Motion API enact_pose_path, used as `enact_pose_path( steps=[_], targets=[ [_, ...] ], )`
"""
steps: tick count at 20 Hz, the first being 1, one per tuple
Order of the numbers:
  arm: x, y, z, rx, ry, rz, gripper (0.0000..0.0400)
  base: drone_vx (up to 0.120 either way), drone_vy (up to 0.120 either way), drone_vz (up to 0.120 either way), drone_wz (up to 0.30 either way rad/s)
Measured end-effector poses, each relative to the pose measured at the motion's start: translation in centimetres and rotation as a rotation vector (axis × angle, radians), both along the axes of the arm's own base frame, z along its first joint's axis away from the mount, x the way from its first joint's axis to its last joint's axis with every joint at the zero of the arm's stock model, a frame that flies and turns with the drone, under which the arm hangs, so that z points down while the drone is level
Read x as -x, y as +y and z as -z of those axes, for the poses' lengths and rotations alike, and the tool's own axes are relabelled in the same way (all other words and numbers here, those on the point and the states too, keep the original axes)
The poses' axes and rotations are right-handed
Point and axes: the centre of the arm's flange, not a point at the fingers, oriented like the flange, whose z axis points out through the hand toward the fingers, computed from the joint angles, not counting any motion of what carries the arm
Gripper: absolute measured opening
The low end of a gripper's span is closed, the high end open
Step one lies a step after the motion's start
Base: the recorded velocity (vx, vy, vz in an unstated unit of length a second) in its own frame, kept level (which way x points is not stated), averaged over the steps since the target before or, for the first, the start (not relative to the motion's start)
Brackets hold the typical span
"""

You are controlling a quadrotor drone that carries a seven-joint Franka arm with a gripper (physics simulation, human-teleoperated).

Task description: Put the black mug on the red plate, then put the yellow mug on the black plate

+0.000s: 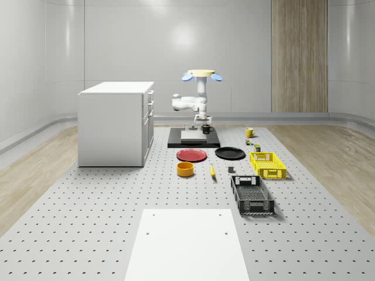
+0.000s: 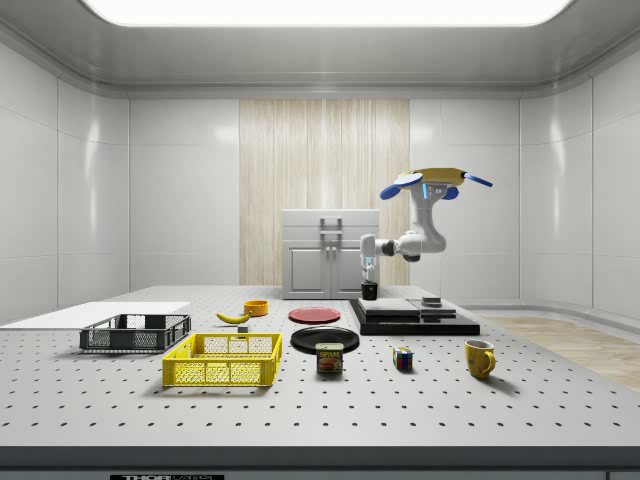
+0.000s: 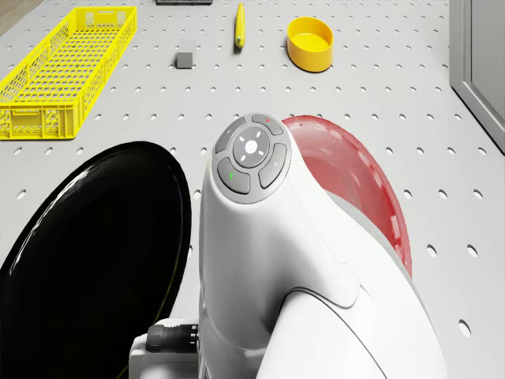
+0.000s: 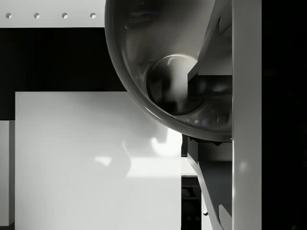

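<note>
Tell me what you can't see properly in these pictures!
- Drone view: the white arm covers part of the red plate; the black plate is cut off by the picture's edge.
- Wrist view: the black mug is cut off at the top edge.
- Whole-scene view: the small things beside the yellow mug are too tiny to name.

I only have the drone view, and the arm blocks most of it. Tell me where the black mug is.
Observer: The black mug is at the black slab behind the two plates, with the gripper right at its rim.
Operator: Give me the drone's position.
Observer: The drone hovers above that slab.
Operator: Now locate the yellow mug.
Observer: The yellow mug stands upright on the table, behind the black plate, toward the whole-scene view's right.
</note>
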Motion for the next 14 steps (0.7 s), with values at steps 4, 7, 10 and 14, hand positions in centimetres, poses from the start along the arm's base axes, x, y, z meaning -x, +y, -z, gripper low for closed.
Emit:
enact_pose_path(
  steps=[4, 7, 10, 14],
  targets=[
    [0.0, 0.0, 0.0, 0.0, 0.0, 0.0, 0.011, 0.12, -0.12, 0.0, 0.0],
    [0.0, 0.0, 0.0, 0.0, 0.0, 0.0, 0.011, 0.12, -0.12, 0.0, 0.0],
    [0.0, 0.0, 0.0, 0.0, 0.0, 0.0, 0.011, 0.12, -0.12, 0.0, 0.0],
    [0.0, 0.0, 0.0, 0.0, 0.0, 0.0, 0.011, 0.12, -0.12, 0.0, 0.0]
  ],
)
